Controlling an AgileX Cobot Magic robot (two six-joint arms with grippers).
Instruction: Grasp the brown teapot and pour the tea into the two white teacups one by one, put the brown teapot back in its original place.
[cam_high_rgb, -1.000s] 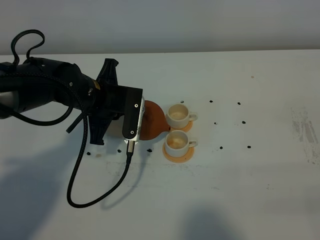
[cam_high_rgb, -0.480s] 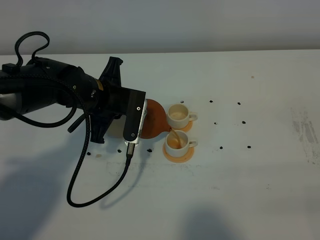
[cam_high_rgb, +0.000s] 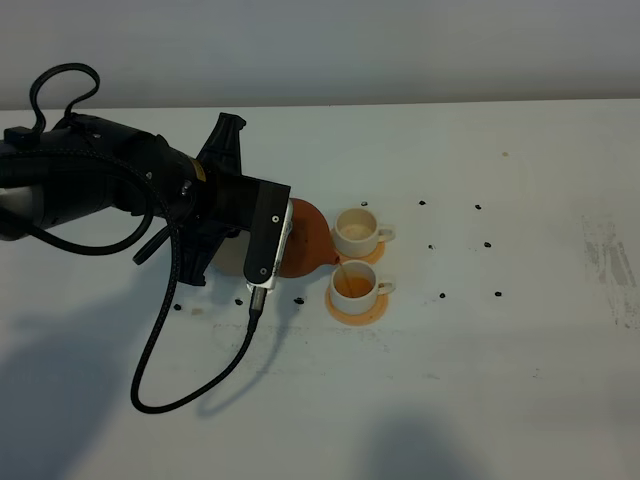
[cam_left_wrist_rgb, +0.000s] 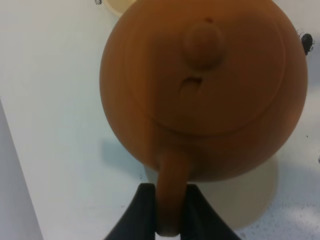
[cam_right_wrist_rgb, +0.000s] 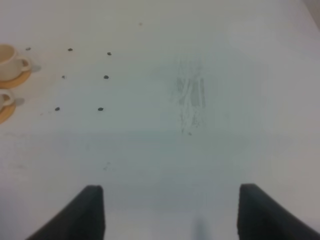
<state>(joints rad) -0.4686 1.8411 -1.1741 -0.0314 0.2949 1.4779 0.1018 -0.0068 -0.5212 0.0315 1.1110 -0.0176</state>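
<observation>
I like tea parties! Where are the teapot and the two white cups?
Brown teapot (cam_left_wrist_rgb: 202, 92): left wrist view, on its lid.
Front white teacup (cam_high_rgb: 356, 301): exterior high view, front wall.
Back white teacup (cam_high_rgb: 356, 247): exterior high view, front wall.

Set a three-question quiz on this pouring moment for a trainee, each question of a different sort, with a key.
1. Multiple choice: which part of the brown teapot is the left gripper clamped on? A: the spout. B: the loop handle. C: the lid knob.
2. True or false: the right gripper is open with nothing between its fingers.
3. Fill in: in the exterior high view, the tilted teapot's spout points down at the ____ cup (nearer to or farther from the camera).

Key
1. B
2. True
3. Nearer: the nearer teacup shows amber tea inside.
</observation>
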